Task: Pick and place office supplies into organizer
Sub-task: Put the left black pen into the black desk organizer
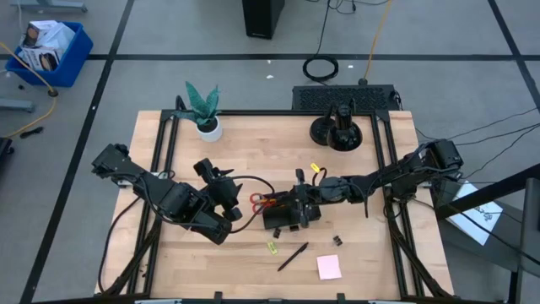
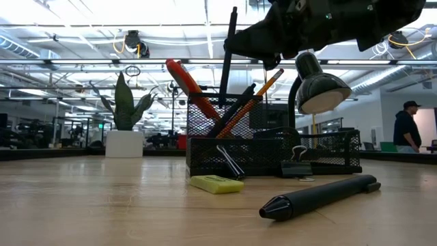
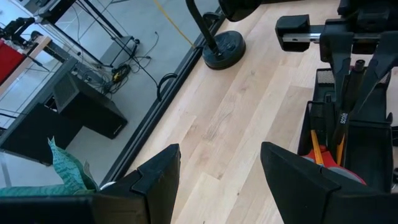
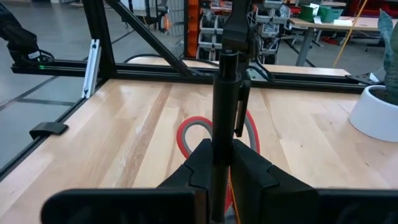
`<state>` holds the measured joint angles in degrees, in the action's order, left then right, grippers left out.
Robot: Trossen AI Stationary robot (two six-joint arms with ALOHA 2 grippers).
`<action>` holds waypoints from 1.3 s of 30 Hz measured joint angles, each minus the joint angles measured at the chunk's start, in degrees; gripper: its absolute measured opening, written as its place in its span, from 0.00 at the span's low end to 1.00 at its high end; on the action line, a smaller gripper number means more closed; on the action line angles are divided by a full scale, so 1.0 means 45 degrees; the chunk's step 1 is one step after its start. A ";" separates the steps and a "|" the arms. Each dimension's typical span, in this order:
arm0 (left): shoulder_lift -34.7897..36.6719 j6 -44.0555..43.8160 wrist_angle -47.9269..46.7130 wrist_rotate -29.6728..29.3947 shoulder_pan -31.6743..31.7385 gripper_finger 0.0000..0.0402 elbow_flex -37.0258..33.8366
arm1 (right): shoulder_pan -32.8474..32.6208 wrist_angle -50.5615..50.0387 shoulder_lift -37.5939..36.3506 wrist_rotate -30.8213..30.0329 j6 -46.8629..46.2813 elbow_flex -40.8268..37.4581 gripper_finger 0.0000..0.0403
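Note:
The black mesh organizer stands mid-table. Red-handled scissors, orange pencils and black pens lean in it. My right gripper hovers over it, shut on a black pen. My left gripper waits open just left of the organizer. On the table near it lie another black pen, a yellow-green piece, black clips and a pink sticky pad. My right gripper pinches the black pen's barrel between its two fingers, which lie across it and come from the table's right. The pen stands upright. Its top rises above the gripper and its lower end reaches down into the organizer.
A potted plant stands at the far left of the table. A round black stand with a lamp is at the far right. A small yellow tag is on the right arm's cable. A person stands in the room beyond.

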<state>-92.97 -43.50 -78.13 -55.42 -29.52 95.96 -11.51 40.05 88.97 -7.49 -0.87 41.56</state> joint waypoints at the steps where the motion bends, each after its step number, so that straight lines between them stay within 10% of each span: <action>1: 0.0000 -0.0026 0.0005 0.0005 0.0000 0.57 0.0000 | 0.0005 -0.0041 0.0000 -0.0005 0.0001 0.0000 0.07; 39: 0.0000 -0.0075 0.0073 0.0087 0.0000 0.57 0.0000 | 0.0044 0.0801 0.1549 0.0044 -0.0606 0.0019 0.08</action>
<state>-92.97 -43.83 -77.80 -55.02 -29.52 95.96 -11.31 43.65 95.94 -7.29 -3.60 41.65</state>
